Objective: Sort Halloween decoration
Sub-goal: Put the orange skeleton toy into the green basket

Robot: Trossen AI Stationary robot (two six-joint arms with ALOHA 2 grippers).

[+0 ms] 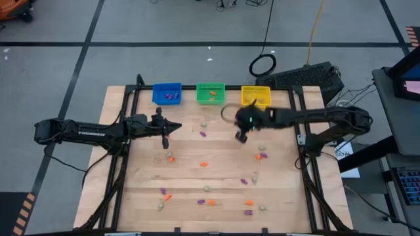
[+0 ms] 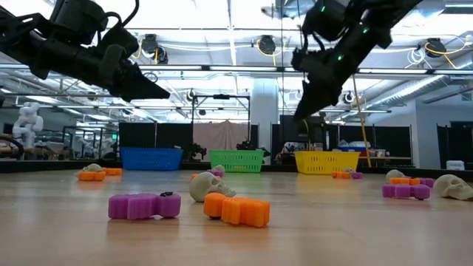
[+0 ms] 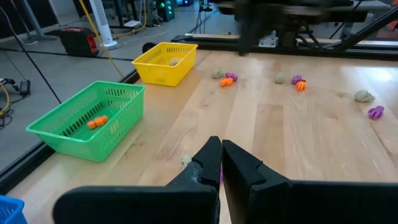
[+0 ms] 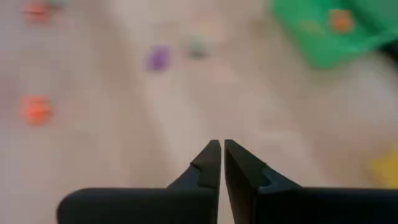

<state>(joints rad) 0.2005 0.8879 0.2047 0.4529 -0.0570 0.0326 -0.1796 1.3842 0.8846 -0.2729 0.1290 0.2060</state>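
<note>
Both hands shut and empty, above the tabletop mid-sort.

My right hand (image 1: 241, 136) hung just right of frame centre in the high view, fingers together with nothing between them; my left hand (image 1: 164, 141) sat left of centre, also closed, no trinket clearly gripped. Halloween decoration (image 1: 203, 164) lay scattered over most of the tabletop (image 1: 138, 196) in purple, orange and pale pieces, with a few already in the blue bin (image 1: 167, 94), green bin (image 1: 210, 92) and yellow bin (image 1: 255, 96) along the top edge. Judged them light, rigid moulded plastic, probably skittery on bare wood. The skulls were rounded, so best pinched across the widest part; the flat lobed pieces, across the narrow waist, coming straight down.
</note>
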